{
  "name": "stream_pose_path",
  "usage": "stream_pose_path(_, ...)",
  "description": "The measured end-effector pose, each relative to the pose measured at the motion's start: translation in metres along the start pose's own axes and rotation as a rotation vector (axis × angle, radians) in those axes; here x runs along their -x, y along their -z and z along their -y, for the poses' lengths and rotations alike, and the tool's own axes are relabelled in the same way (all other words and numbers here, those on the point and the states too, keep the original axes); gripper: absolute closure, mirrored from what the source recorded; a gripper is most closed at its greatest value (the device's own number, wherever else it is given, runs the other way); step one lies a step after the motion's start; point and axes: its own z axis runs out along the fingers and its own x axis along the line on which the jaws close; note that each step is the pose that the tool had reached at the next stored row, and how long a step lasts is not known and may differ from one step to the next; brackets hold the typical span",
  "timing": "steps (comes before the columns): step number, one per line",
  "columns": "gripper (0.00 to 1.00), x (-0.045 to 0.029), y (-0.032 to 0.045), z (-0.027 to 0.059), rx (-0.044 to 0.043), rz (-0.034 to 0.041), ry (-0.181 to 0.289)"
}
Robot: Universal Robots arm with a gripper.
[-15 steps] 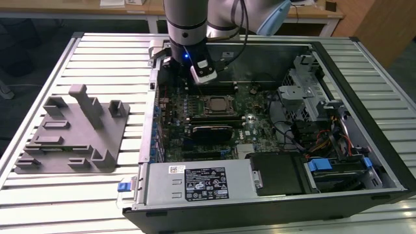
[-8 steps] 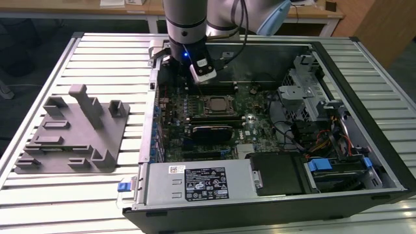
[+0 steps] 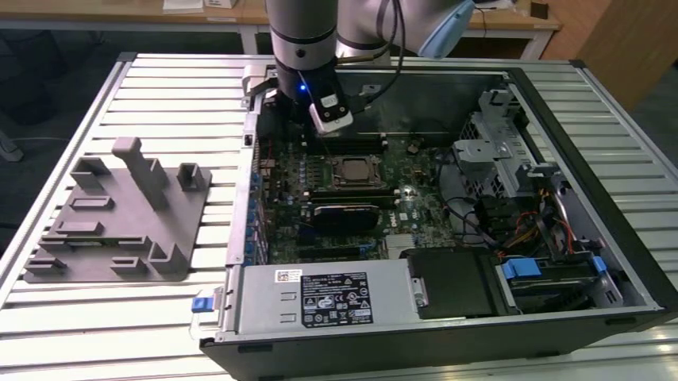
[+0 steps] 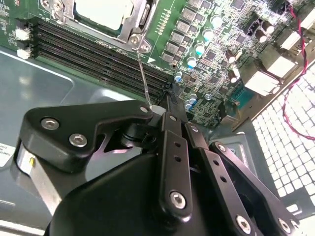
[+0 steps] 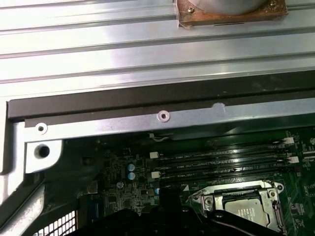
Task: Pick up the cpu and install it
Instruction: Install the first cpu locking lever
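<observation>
In the exterior view, the grey robot arm (image 3: 305, 40) stands over the far part of the open black computer case (image 3: 593, 262) on the slatted metal table (image 3: 63, 119). The cpu (image 3: 350, 169), a small flat square chip with a silver top, lies face up in its socket on the green motherboard (image 3: 414, 206). It is well apart from the grey plastic fixture plate (image 3: 117, 230).

In the second wrist view, the black end effector (image 4: 167, 103) hangs over the long black memory slots (image 4: 88, 46), near the cpu (image 4: 101, 12). It is shut and apart from the cpu.

In the first wrist view, the cpu (image 5: 248, 209) sits within the metal socket frame (image 5: 268, 189), its edges parallel to the slots.
</observation>
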Motion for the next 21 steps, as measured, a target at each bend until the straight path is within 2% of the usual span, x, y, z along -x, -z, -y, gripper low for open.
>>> stream_pose_path(5, 0.89, 0.0045, -0.0001, -0.0005, 0.0, -0.0001, 0.0)
stream_pose_path(14, 0.89, 0.0272, -0.0005, -0.0031, 0.0, 0.0001, 0.0)
stream_pose_path(21, 0.89, 0.0289, -0.0006, -0.0033, 0.0, 0.0001, 0.0)
